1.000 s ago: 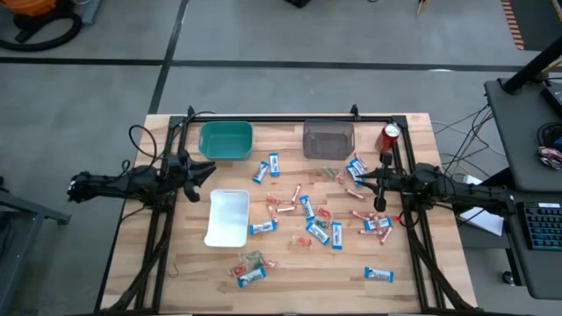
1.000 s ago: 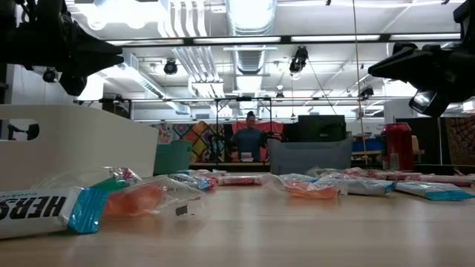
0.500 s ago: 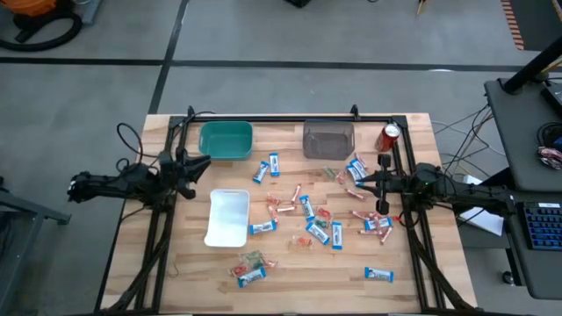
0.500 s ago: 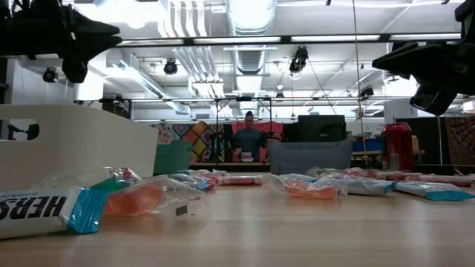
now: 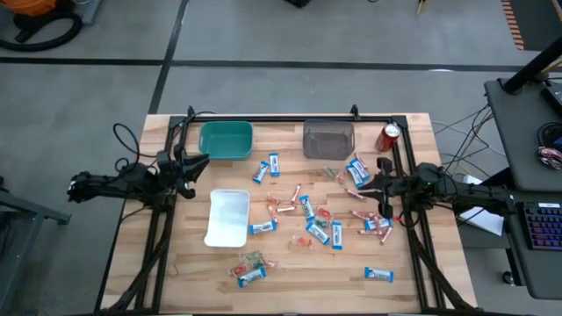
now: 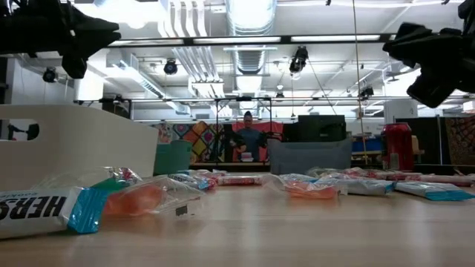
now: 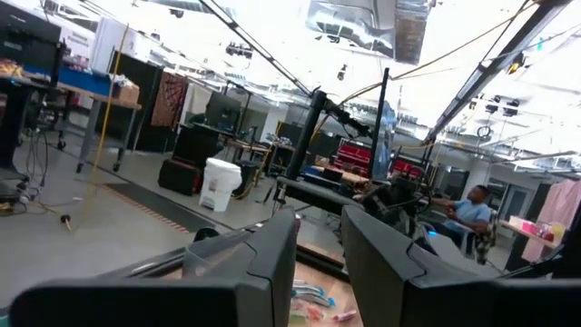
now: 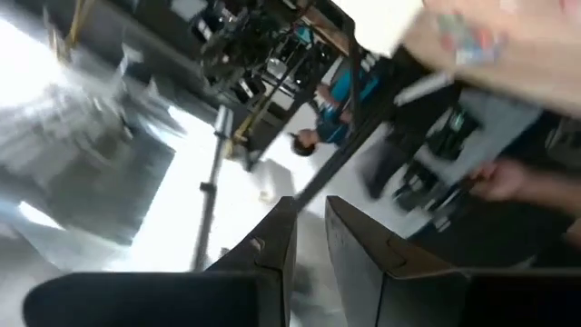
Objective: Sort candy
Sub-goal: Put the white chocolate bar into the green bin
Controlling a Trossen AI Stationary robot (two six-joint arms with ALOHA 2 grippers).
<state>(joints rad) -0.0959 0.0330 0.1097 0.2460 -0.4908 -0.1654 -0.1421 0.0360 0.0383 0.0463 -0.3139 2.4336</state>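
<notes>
Candy [image 5: 307,215] lies scattered over the middle and right of the wooden tabletop [image 5: 290,272] in my overhead feed: blue-and-white mini bars, slim pink sticks and a few small orange pieces, none of it in any container. A teal bin [image 5: 226,140] and a grey bin [image 5: 328,139] sit along the far edge, a white tray [image 5: 227,217] lies left of the pile, and a red can [image 5: 390,136] stands by the far right corner. My left pincer [image 5: 198,165] hangs above the left side, between the teal bin and the white tray, holding nothing. My right pincer [image 5: 381,184] is over the right edge of the spread, also holding nothing.

From tabletop height, a blue-and-white bar [image 6: 44,211] and an orange sweet [image 6: 137,200] fill the near left, with the white tray [image 6: 74,144] behind them. More candy stretches across the wood toward the bins. Both arms are dark shapes well above the surface. A person [image 6: 249,141] sits in the room beyond.

On the left wrist camera, the pincer's fingers [image 7: 268,259] stand a narrow gap apart with nothing between them, pointing out over the room.

On the right wrist camera, the fingers [image 8: 272,250] likewise show a slim empty gap; that picture is tilted and smeared.
</notes>
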